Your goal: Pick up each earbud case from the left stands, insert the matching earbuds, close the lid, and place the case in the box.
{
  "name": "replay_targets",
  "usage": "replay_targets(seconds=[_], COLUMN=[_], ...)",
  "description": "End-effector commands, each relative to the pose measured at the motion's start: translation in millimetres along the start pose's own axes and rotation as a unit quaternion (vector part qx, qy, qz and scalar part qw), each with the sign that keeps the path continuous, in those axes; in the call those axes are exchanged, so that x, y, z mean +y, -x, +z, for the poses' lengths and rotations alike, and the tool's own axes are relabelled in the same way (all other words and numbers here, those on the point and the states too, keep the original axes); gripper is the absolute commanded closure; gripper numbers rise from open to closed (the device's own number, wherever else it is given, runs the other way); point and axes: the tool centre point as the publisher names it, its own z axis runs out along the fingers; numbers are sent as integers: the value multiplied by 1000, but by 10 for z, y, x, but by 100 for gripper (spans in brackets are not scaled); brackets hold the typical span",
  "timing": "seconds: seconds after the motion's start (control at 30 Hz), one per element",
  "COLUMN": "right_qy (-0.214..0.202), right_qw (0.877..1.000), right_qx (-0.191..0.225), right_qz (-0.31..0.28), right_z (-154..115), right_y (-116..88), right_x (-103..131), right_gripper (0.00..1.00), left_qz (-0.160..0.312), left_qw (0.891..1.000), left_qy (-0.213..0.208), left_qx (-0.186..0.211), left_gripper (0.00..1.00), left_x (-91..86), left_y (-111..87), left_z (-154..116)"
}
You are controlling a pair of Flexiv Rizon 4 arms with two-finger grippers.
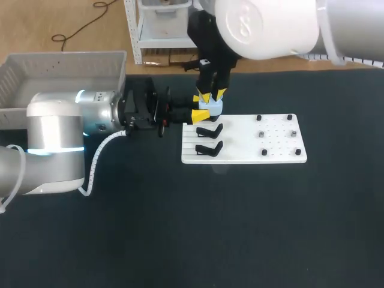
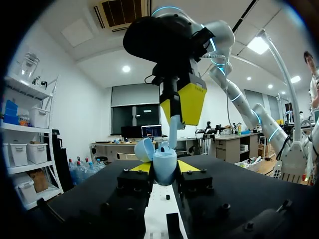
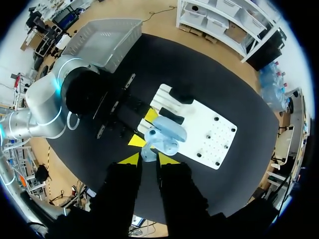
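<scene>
Left claw (image 2: 164,168) is clamped on the pale blue earbud case (image 3: 168,133), one yellow tip on each side of the body. It holds the case just above the left end of the white board (image 1: 252,153). The lid (image 2: 143,149) stands open, tipped back to one side.

Right claw (image 3: 148,159) hangs straight over the case with its fingers pointing down. They are pinched on a pale blue earbud (image 2: 173,133), whose lower end reaches the case's open mouth.

Two black stands (image 1: 209,130) (image 1: 209,147) sit on the board right beside the case, one behind the other. Both are bare, and they lie close under the two claws. The far part of the board carries a scatter of small dark pegs (image 1: 264,134), well apart from the claws. The grey box (image 1: 60,63) sits at the far left corner of the black surface (image 1: 240,228), behind the left arm.

That arm lies low and nearly level across the surface from the left, its wrist turned so the fingers point sideways toward the board. The right arm comes in from the far right and drops steeply. Its wrist is set upright above the case, crossing over the left claw's tips.
</scene>
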Motion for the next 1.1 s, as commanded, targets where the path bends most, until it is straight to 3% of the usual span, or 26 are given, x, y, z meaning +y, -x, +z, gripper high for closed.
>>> replay_targets(seconds=[0.03, 1.1], right_qy=[1, -12], right_qw=[1000, 1000], right_qx=[0, 2], right_qz=[0, 14], right_z=[7, 117], right_y=[-5, 78], right_x=[-10, -42], right_gripper=[100, 100], left_qz=[0, 0], left_qw=[1000, 1000], left_qy=[-1, -1], left_qx=[0, 0], left_gripper=[100, 100], left_x=[10, 10], left_y=[-8, -8], left_z=[1, 1])
